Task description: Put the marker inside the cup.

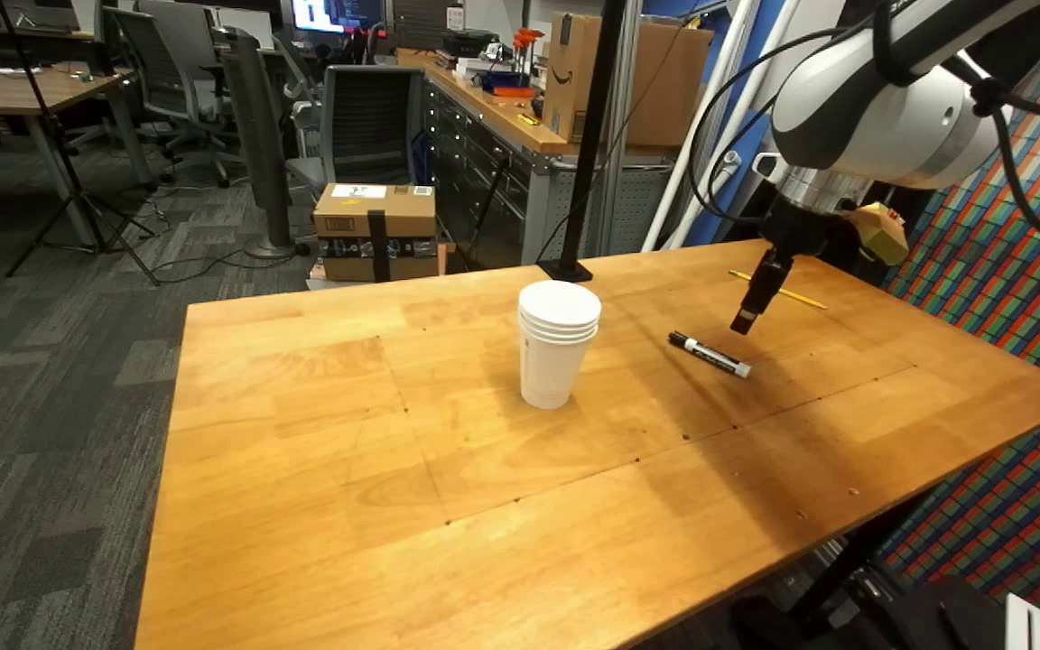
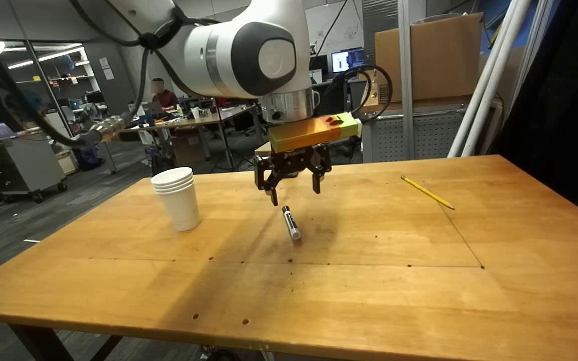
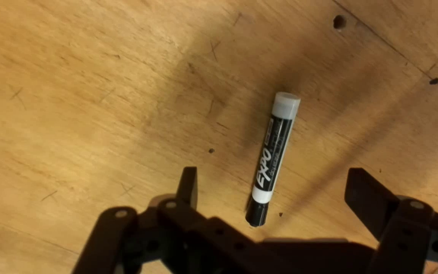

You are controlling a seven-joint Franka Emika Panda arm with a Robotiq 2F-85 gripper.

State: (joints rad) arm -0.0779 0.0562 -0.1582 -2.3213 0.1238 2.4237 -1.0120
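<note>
Seemingly early on: the marker (image 3: 271,160) lies on the tabletop (image 2: 369,296), not yet grasped.
The tool (image 2: 295,197) hangs above it, jaws spread wide and holding nothing; in the wrist view the marker shows near the centre. The cup (image 2: 179,204), upright and nested with others, stands left of centre in an exterior view, well apart from the marker. Grasping, lifting, carrying and dropping it in all appear left to do.
</note>
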